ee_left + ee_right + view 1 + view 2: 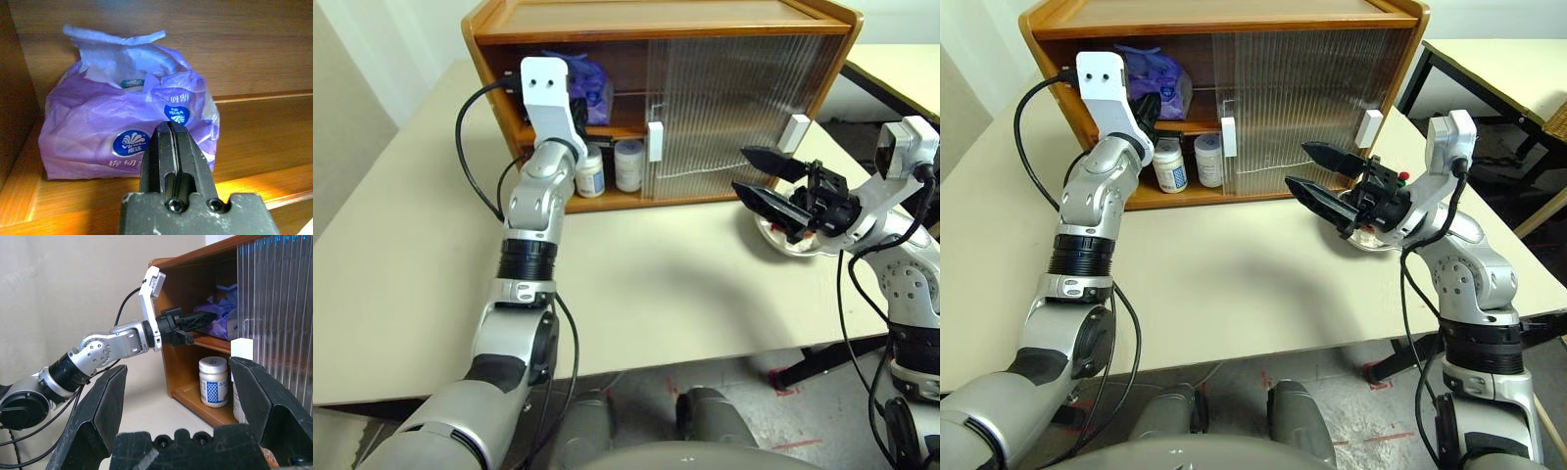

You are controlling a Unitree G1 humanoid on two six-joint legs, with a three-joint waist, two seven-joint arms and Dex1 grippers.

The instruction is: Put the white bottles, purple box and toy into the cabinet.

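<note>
Left tool (175,147) pinched shut, purple box (112,132) just beyond on cabinet (509,73) shelf, right tool (1317,176) wide

Warm, smooth wooden cabinet (558,20) with ribbed translucent plastic doors (734,98), crinkled glossy purple box (127,132) wrapper, white plastic bottles (628,164), matt black tool (181,431) fingers, matt beige counter (656,284)

Pale surface (636,294), cabinet (656,20) standing at its far edge
Purple box (127,132) lies on the cabinet's upper shelf (254,127); two white bottles (628,164) stand below; a dish (783,243) sits at right.
</note>
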